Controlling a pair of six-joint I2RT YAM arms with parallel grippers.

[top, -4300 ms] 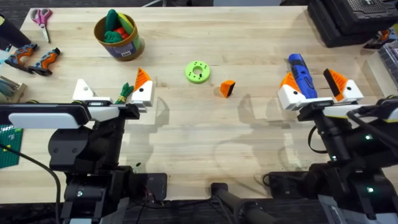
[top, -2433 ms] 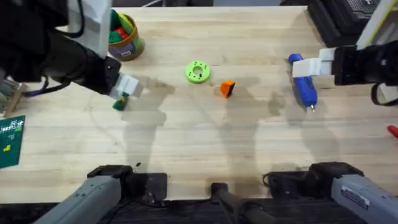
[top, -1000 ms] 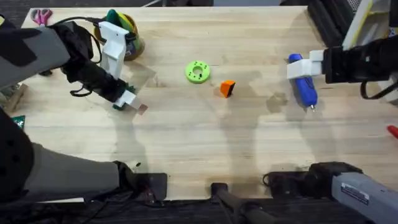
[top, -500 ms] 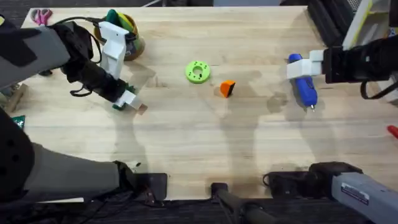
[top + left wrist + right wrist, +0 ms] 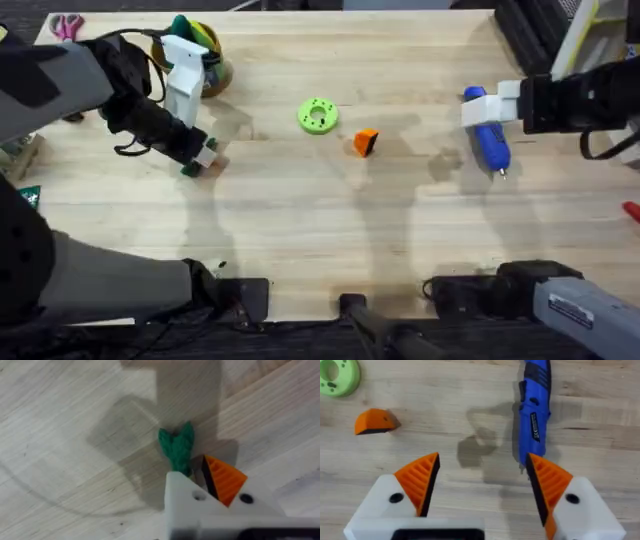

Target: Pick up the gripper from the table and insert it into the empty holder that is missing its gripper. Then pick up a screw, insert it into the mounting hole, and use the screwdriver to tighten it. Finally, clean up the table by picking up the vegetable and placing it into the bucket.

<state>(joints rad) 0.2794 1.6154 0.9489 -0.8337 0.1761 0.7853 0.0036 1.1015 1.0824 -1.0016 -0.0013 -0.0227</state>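
The vegetable (image 5: pixel 189 169) (image 5: pixel 176 448) lies on the table left of centre. My left gripper (image 5: pixel 204 156) (image 5: pixel 198 479) is down on its lower end, jaws drawn close around the stalks. One jaw is the bare white holder (image 5: pixel 199 502); the other carries an orange pad (image 5: pixel 225 480). The small orange gripper (image 5: pixel 366 142) (image 5: pixel 375 421) rests at mid-table beside the lime-green disc (image 5: pixel 318 115). The blue screwdriver (image 5: pixel 487 131) (image 5: pixel 535 410) lies at the right. My right gripper (image 5: pixel 503 103) (image 5: pixel 482 485) hovers open above its rear end. The bucket (image 5: pixel 213 76) stands at the back left.
Scissors (image 5: pixel 66 25) lie at the back left corner. Black equipment (image 5: pixel 560 35) fills the back right corner. A red item (image 5: pixel 630 210) pokes in at the right edge and a green board (image 5: pixel 27 196) at the left edge.
Both arms rose from their rest poses and reached out. In the last half second my left gripper's jaws drew together at the vegetable. The right arm has held still.
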